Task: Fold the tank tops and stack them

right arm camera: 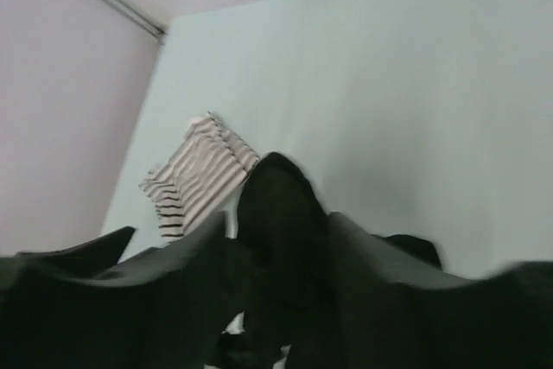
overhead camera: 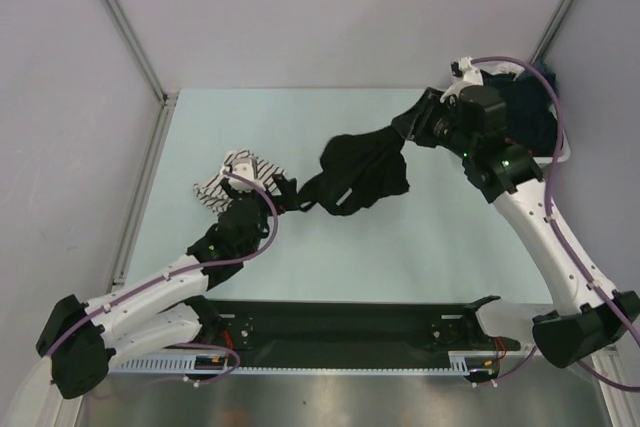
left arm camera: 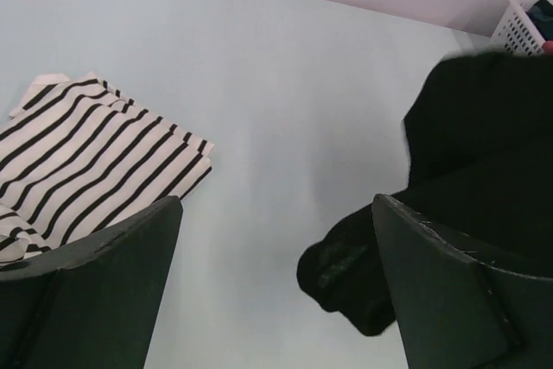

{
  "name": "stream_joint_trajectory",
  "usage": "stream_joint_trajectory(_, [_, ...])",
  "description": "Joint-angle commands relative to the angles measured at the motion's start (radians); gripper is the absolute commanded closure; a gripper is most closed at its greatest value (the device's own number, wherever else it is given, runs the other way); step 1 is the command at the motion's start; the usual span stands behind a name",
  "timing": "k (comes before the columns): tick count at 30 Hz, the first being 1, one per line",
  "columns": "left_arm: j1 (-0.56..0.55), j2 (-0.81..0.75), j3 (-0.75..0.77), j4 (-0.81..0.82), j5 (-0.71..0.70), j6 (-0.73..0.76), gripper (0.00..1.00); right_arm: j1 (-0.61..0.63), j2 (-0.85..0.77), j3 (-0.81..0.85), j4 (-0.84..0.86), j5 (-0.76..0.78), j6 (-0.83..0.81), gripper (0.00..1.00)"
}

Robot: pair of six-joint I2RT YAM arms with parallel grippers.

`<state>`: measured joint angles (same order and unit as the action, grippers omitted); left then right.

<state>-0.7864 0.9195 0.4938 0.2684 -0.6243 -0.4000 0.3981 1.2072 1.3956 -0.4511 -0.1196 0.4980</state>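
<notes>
We should aim the left gripper [left arm camera: 276, 205], jaws spread and empty, at the lower-left corner of the black tank top [overhead camera: 355, 175] heaped mid-frame, right of the striped tank top [overhead camera: 232, 179], though whether the right gripper [overhead camera: 402, 129], jaws buried in cloth, pinches it we cannot tell.

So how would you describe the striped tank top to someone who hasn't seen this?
Take the pale green table and look at its left half, by the left gripper. The striped tank top lies there in a small bundle. It alone is white with thin black stripes; the black tank top beside it is plain.
</notes>
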Motion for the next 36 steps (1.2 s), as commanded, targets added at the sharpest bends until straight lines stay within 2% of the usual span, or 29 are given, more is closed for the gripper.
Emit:
stream_joint_trajectory(1, [-0.005, 0.007, -0.001, 0.017, -0.023, 0.006, 0.02, -0.008, 0.118, -0.066, -0.122, 0.095, -0.027, 0.38])
stream_joint_trajectory(2, [-0.005, 0.016, 0.005, 0.006, -0.017, 0.006, 0.02, -0.01, 0.139, -0.072, -0.145, 0.116, -0.032, 0.23])
stream_joint_trajectory(4, [-0.005, 0.047, 0.026, -0.006, -0.008, 0.007, 0.02, -0.008, 0.146, -0.143, -0.121, 0.153, -0.058, 0.21])
stream_joint_trajectory(7, [-0.005, 0.09, 0.052, -0.017, 0.037, 0.024, 0.02, 0.004, 0.074, -0.236, -0.031, 0.092, -0.116, 0.3])
stream_joint_trajectory(8, [-0.005, 0.1, 0.064, -0.02, 0.05, 0.027, 0.03, 0.013, 0.055, -0.285, -0.02, 0.083, -0.128, 0.37])
stream_joint_trajectory(11, [-0.005, 0.148, 0.083, -0.029, 0.08, 0.02, 0.02, 0.044, 0.031, -0.345, -0.021, 0.057, -0.148, 0.44])
stream_joint_trajectory(18, [0.007, 0.228, 0.135, -0.08, 0.067, -0.011, 0.0, 0.194, 0.074, -0.449, 0.029, 0.0, -0.135, 0.39])
stream_joint_trajectory(22, [0.084, 0.288, 0.164, -0.124, 0.139, -0.026, 0.01, 0.228, 0.106, -0.475, 0.081, 0.005, -0.105, 0.39])
stream_joint_trajectory(25, [0.206, 0.389, 0.209, -0.164, 0.297, -0.078, 0.06, 0.228, 0.107, -0.481, 0.112, -0.002, -0.107, 0.39])
stream_joint_trajectory(26, [0.24, 0.421, 0.238, -0.194, 0.401, -0.095, 0.11, 0.228, 0.106, -0.483, 0.112, 0.009, -0.11, 0.39])
stream_joint_trajectory(28, [0.304, 0.511, 0.267, -0.212, 0.492, -0.122, 0.16, 0.228, 0.098, -0.483, 0.114, 0.015, -0.118, 0.39])
stream_joint_trajectory(32, [0.311, 0.622, 0.354, -0.245, 0.603, -0.111, 0.33, 0.225, 0.081, -0.495, 0.123, 0.014, -0.122, 0.4])
stream_joint_trajectory(36, [0.309, 0.735, 0.423, -0.296, 0.661, -0.111, 0.43, 0.22, 0.069, -0.512, 0.141, 0.009, -0.125, 0.41])
